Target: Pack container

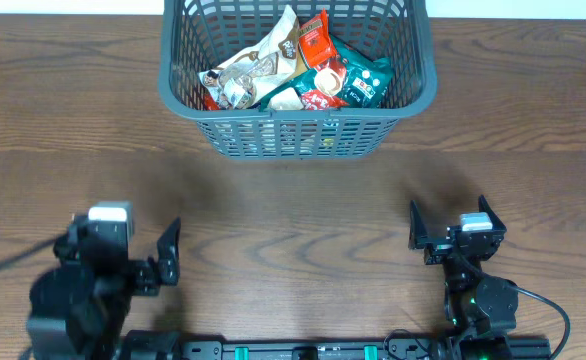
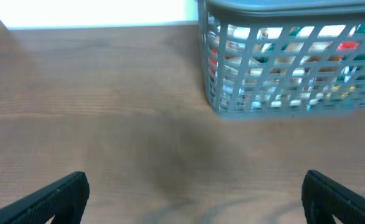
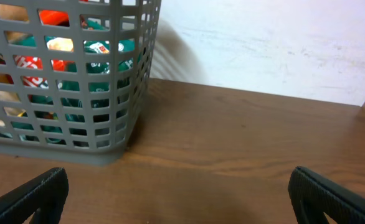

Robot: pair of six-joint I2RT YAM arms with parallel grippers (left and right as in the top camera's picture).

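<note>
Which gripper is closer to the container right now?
Right, slightly. The right gripper sits in front of the container, off its right corner; the left gripper sits farther back, off its left corner.

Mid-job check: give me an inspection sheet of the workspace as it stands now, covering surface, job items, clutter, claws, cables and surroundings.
Surface: brown wooden table, bare in front of the basket.
Job's things: grey slotted basket at the far middle, upright, holding a heap of snack packets.
Clutter: nothing seen.
Claws: left claw open and empty; right claw open and empty; both on the near side, apart from the basket.
Cables: black cable runs off the left edge by the left arm; second cable loops by the right arm's base.
Surroundings: white wall behind the table.
</note>
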